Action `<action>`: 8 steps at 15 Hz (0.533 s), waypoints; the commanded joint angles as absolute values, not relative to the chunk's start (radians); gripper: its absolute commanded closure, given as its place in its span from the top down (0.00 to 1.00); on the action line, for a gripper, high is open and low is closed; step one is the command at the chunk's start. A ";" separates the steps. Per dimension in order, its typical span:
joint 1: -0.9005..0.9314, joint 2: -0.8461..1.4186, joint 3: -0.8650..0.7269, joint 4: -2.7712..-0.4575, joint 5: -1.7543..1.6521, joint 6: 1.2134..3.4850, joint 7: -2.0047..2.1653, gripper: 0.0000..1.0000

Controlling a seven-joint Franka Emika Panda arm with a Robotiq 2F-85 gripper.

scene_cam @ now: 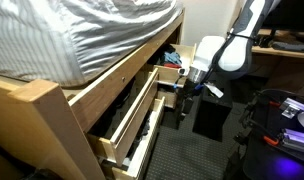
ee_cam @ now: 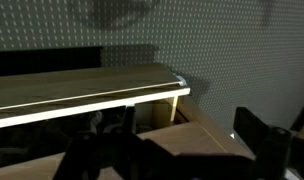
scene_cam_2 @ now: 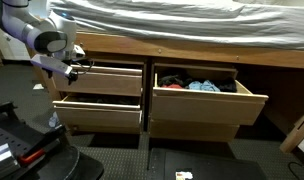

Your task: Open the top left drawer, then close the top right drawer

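The top left drawer (scene_cam_2: 107, 82) is pale pine and stands part-way out, holding black clothing (scene_cam: 120, 112). The top right drawer (scene_cam_2: 197, 108) stands open with blue and mixed-colour clothes inside; it is the far boxy drawer in an exterior view (scene_cam: 168, 74). My gripper (scene_cam_2: 77, 62) hangs in front of the left drawers, apart from them (scene_cam: 187, 86). In the wrist view my gripper (ee_cam: 177, 150) is open and empty, its dark fingers spread on either side of a pine drawer corner (ee_cam: 142, 92).
The lower left drawer (scene_cam_2: 97, 112) sticks out further than the one above it. A mattress with striped grey sheets (scene_cam: 82, 30) overhangs the bed frame. Black equipment (scene_cam_2: 22, 140) and a black box (scene_cam: 210, 118) stand on the grey carpet (ee_cam: 242, 50).
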State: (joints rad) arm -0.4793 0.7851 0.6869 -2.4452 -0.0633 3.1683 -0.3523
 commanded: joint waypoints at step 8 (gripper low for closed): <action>-0.379 0.753 0.630 -2.447 -0.103 3.485 -0.109 1.00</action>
State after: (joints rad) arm -0.5014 0.8717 0.7019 -2.4263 -0.1465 3.3844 -0.2456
